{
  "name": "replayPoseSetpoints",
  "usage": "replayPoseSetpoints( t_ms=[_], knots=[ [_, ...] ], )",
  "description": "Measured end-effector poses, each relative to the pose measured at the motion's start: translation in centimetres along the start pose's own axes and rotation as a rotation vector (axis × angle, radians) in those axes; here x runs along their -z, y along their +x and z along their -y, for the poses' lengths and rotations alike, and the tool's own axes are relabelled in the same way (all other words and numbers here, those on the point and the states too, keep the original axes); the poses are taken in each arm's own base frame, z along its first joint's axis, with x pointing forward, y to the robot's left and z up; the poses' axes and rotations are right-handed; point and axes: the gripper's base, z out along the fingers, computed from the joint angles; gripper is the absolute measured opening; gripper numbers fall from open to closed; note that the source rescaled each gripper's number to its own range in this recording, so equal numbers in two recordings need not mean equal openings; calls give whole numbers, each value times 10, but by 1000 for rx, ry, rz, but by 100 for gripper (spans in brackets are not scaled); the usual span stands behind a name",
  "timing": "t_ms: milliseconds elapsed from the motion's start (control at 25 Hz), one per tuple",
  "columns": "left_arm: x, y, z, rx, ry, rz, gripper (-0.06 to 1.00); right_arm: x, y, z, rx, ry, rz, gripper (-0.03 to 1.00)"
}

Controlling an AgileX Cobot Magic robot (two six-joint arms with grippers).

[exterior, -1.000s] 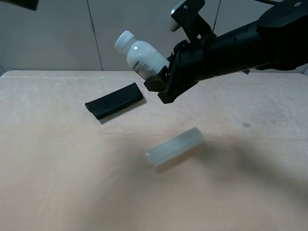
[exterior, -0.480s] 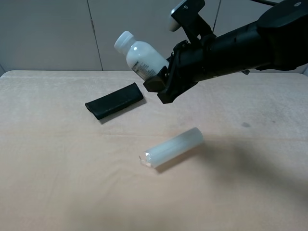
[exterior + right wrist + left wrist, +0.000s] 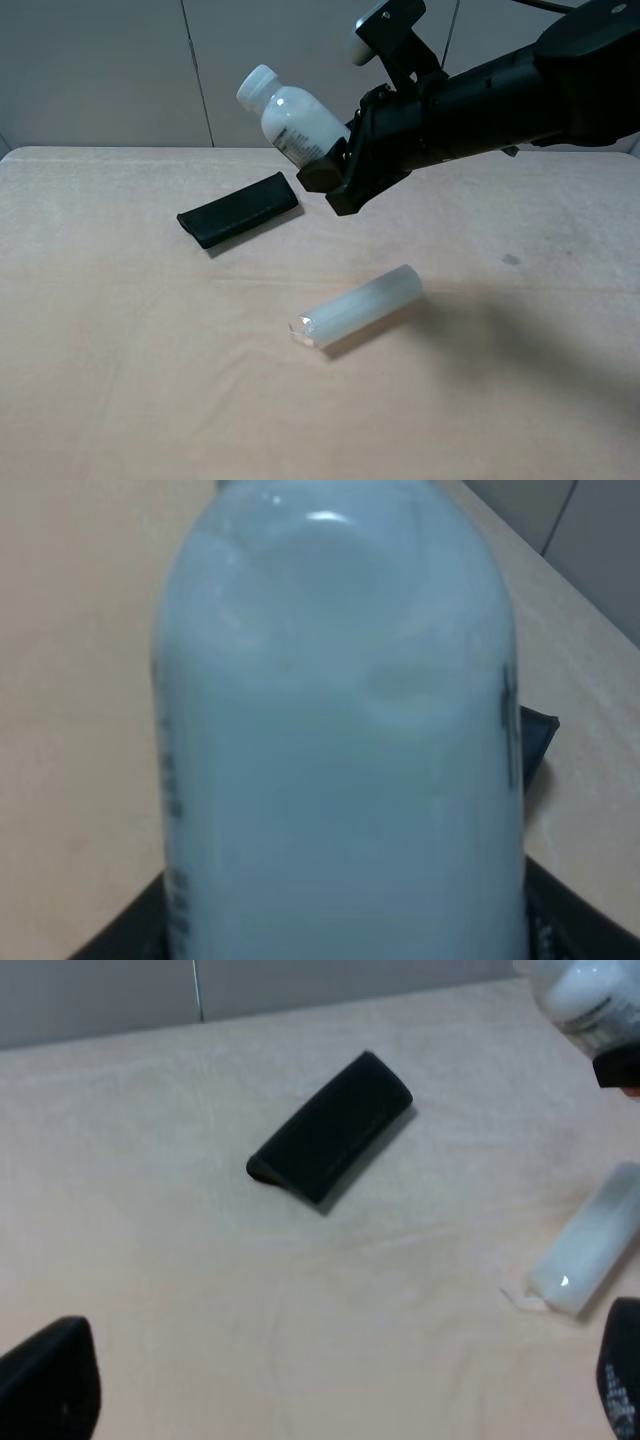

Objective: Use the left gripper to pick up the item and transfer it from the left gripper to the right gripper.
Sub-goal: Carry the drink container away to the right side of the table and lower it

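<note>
The white bottle [image 3: 290, 115] with a white cap is held tilted in the air above the far side of the table, cap pointing up-left. My right gripper [image 3: 325, 170] is shut on its lower end. The bottle fills the right wrist view [image 3: 340, 730] and shows at the edge of the left wrist view [image 3: 585, 1000]. My left gripper [image 3: 335, 1390] is out of the exterior view. Its fingertips [image 3: 50, 1385] stand wide apart and empty, above the table's left part.
A flat black case [image 3: 238, 208] lies on the beige table [image 3: 120, 350] at the back left and also shows in the left wrist view [image 3: 330, 1127]. A translucent whitish cylinder [image 3: 360, 305] lies near the middle, below the right arm, and also shows in the left wrist view [image 3: 590, 1250].
The left arm's tip has left the upper-left corner of the exterior view. The shadow over the cylinder's near end has gone. The right gripper and bottle have stayed put.
</note>
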Motion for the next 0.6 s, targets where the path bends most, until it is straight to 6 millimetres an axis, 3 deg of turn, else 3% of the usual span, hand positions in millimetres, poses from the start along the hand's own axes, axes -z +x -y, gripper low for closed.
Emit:
replayPoseSetpoints(
  t_ms=[160, 360, 600],
  knots=[
    [5, 32, -5, -35, -98, -3, 100, 0, 0, 0, -3, 0, 0, 0],
    [-3, 62, -15, 57, -193, -90, 100, 0, 0, 0, -5, -1, 0, 0],
    [-13, 70, -19, 70, -218, -113, 100, 0, 0, 0, -12, -2, 0, 0]
  ],
)
